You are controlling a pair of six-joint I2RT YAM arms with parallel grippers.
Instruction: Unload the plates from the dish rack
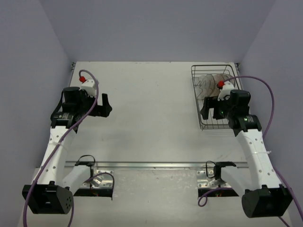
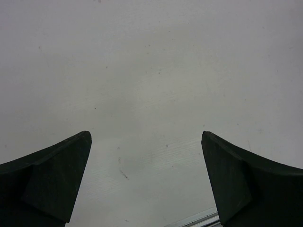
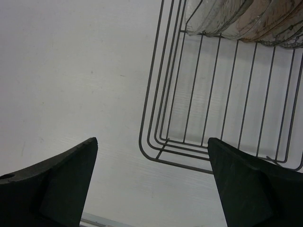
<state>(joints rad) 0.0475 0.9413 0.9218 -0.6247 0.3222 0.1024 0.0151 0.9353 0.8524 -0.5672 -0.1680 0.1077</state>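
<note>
Up top, the dish rack (image 1: 215,97) sits at the far right of the table (image 1: 151,118), and the plates (image 1: 213,82) are all packed into its far end. The near half of the basket is nothing but bare wire. The plates stand on edge, leaning together, clear ones beside smoky brown ones.

The right gripper (image 1: 206,108) hangs over the rack's left rim, well short of the plates. From the right wrist the picture is clean. Its two dark fingers (image 3: 57,189) are spread wide with nothing between them, one over bare table (image 3: 71,71) and the other over the wire floor of the rack (image 3: 156,85). A rounded corner of the basket falls right in the gap between the fingertips of the right gripper (image 3: 152,142). The plates (image 3: 246,19) show only at the top right of that view as a row of curved translucent edges resting on the wires, apart from both fingers. How high the fingers ride above the rim cannot be judged from here.

Over on the other side, the left gripper (image 1: 107,105) is out over open table, well away from the rack and pointing toward the middle. The left wrist view shows the left gripper (image 2: 146,137) with its fingers (image 2: 52,184) parted just as wide and holding nothing. Only pale tabletop (image 2: 151,71) lies below them.
</note>
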